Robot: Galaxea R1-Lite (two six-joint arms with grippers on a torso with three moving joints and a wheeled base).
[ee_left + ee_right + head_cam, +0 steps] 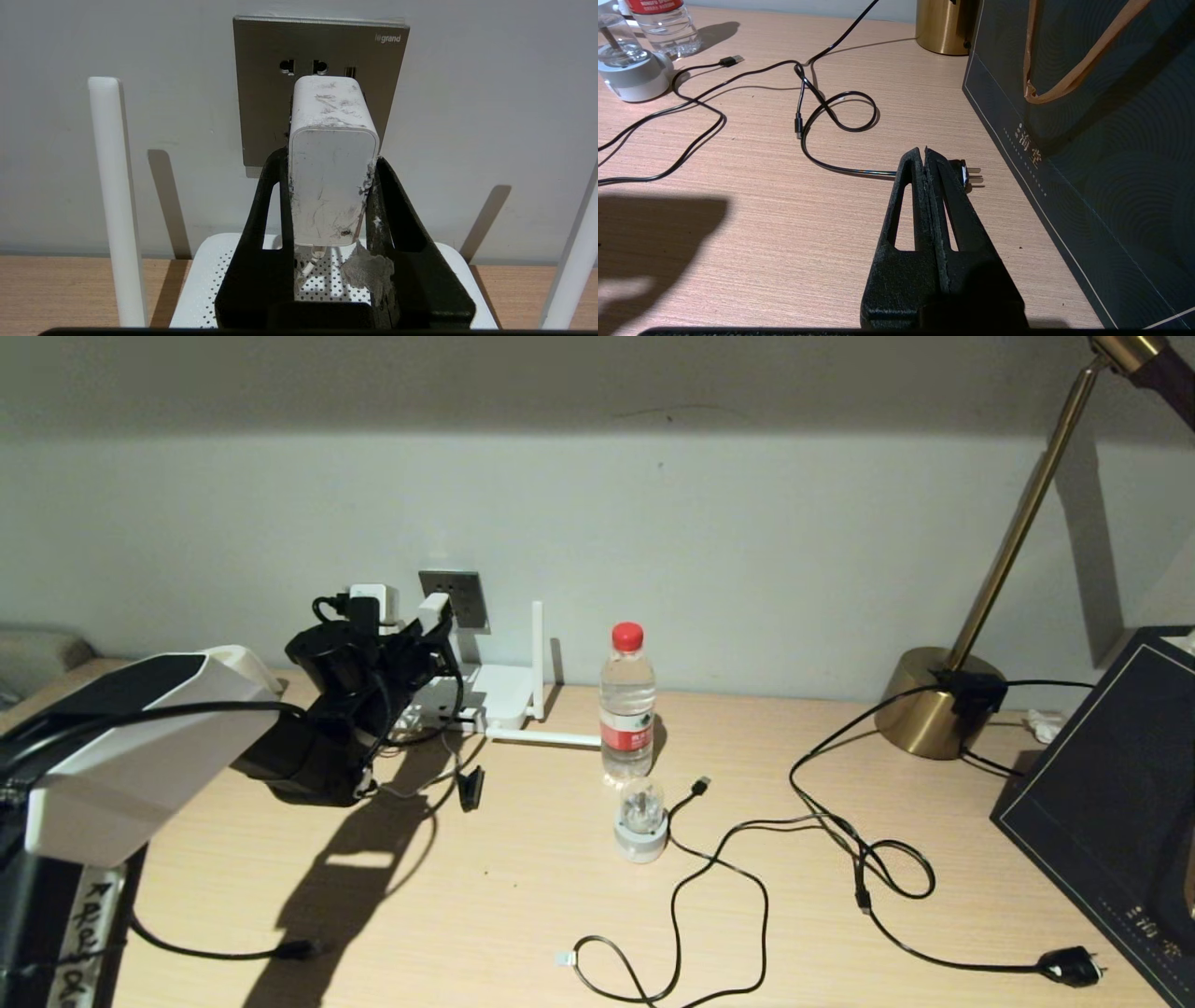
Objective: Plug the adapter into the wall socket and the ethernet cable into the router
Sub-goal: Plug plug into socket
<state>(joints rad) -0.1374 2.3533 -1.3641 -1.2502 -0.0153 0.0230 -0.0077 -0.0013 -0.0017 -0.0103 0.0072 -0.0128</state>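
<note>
White adapter point(332, 186) sits pinched between the left gripper's point(329, 163) black jaws, its front against the wall socket point(261, 93); right gripper point(924, 156) jaws pressed together.

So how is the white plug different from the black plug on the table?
The adapter is a white, boxy block; the black plug is small, dark and rounded. The adapter is held up at the wall socket by the left gripper; the black plug lies loose on the table, its metal pins showing, untouched beside the shut right gripper. Both have cords.
</note>
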